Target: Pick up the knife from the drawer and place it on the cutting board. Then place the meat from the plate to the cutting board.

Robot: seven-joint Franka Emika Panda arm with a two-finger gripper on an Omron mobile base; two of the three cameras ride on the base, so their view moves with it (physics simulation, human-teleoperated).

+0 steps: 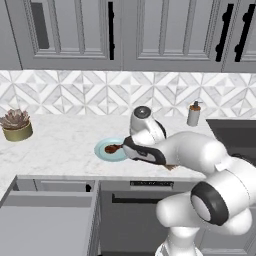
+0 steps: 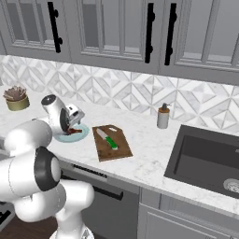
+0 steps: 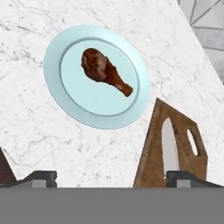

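The white arm (image 1: 200, 165) rose from the base, bent at its big elbow and reached forward and down over the marble surface (image 2: 144, 140). Its hand leaned over the plate (image 3: 96, 109), and in the right base view the claw (image 2: 74, 120) hung just above it. In the hand view the two dark finger tips (image 3: 41, 177) sat far apart at the bottom, so the claw was open wide and held nothing. Closest to the robot, the grey drawer (image 1: 45, 220) stood pulled out below the front edge of the surface, with a plain flat inside. On the surface, the round pale blue plate lay flat with the meat (image 3: 105, 70) on it, a small reddish-brown piece shaped like a drumstick, near the middle of the plate. The brown cutting board (image 2: 111, 142) lay just beside the plate, close but not touching. The knife (image 2: 107, 139) with the green handle lay flat on the cutting board, its pale blade pointing toward the back. In the left base view the arm covered most of the cutting board and part of the plate. Farther back stood a small bottle (image 2: 163, 116) near the tiled wall (image 2: 121, 93), and a dark sink (image 2: 205, 158) sat off to the right. A little plant in a pot (image 1: 16, 126) stood far to the left. Grey cabinet doors (image 2: 116, 28) with black handles hung above.
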